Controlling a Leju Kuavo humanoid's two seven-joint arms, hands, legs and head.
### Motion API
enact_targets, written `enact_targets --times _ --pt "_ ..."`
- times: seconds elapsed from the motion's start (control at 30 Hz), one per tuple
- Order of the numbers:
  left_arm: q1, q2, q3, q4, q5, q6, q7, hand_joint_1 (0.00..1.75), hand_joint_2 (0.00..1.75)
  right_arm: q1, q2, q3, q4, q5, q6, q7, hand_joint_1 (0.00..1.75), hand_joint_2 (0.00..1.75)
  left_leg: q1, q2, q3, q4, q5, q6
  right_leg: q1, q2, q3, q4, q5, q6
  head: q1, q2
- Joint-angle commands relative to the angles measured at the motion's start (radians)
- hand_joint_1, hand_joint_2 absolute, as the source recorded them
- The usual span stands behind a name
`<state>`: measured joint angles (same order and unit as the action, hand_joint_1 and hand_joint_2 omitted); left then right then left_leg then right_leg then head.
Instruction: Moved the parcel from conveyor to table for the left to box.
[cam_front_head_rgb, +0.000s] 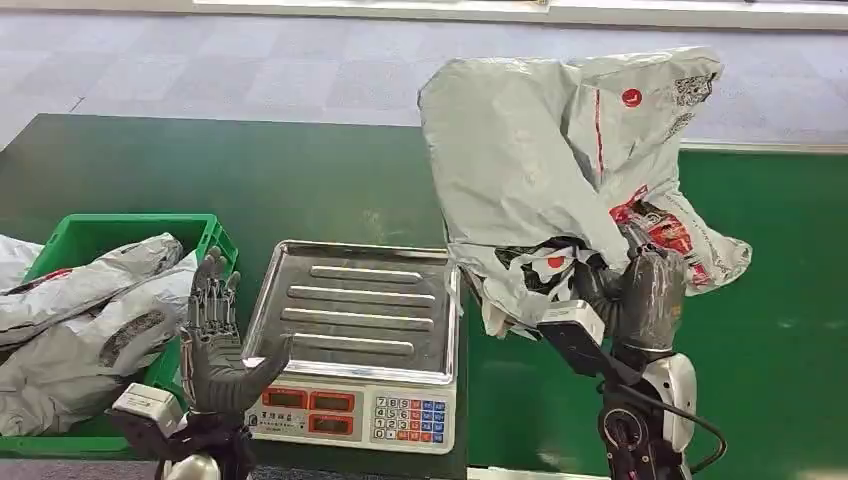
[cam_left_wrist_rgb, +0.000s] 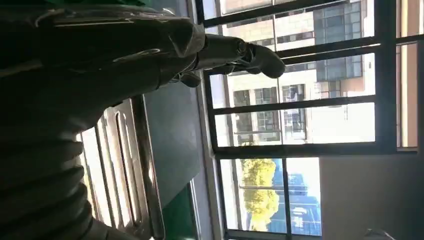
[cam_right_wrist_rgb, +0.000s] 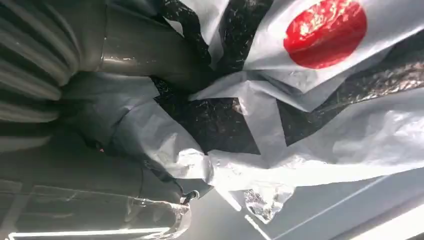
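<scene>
The right hand (cam_front_head_rgb: 640, 295) grips a big grey plastic mail bag (cam_front_head_rgb: 560, 170) by its bottom edge and holds it up in the air. The bag hangs above the green conveyor belt (cam_front_head_rgb: 780, 300), just beside the steel scale tray (cam_front_head_rgb: 350, 310). So the pick-up looks done, but the bag is not yet set down on the dark green worktop (cam_front_head_rgb: 250, 180). The left hand (cam_front_head_rgb: 215, 345) waits with fingers spread, holding nothing, next to the green box (cam_front_head_rgb: 205, 228), which already has grey bags (cam_front_head_rgb: 90, 320) in it.
</scene>
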<state>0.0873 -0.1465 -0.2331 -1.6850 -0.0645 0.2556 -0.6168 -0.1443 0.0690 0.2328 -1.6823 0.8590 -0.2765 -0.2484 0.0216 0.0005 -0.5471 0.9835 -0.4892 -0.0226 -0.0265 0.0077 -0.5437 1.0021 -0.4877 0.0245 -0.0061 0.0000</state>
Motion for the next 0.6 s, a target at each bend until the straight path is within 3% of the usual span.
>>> enact_targets --times 0.03,0.43,0.6 --pt "-0.117 0.035 -0.078 0.157 0.035 -0.002 -0.006 0.00 1.75 -0.073 0.015 0.158 0.078 -0.082 0.057 0.003 1.75 1.75 0.000 0.001 0.000 -0.002 0.002 0.002 0.000 0.000 -0.001 -0.002 0.002 -0.003 0.000 0.000" --pt "-0.214 0.056 -0.115 0.202 0.080 0.059 -0.017 0.00 1.75 -0.215 0.053 0.277 0.381 -0.153 0.208 0.018 1.75 1.75 0.000 0.002 0.000 -0.001 0.001 0.001 0.001 0.002 0.000 -0.001 0.002 -0.002 0.000 0.000" --pt "-0.218 0.058 -0.114 0.202 0.081 0.060 -0.017 0.00 1.75 -0.223 0.059 0.276 0.406 -0.158 0.207 0.014 1.75 1.75 0.000 0.002 0.000 -0.002 0.002 0.001 0.001 0.001 -0.001 -0.002 0.003 -0.002 0.000 0.000"
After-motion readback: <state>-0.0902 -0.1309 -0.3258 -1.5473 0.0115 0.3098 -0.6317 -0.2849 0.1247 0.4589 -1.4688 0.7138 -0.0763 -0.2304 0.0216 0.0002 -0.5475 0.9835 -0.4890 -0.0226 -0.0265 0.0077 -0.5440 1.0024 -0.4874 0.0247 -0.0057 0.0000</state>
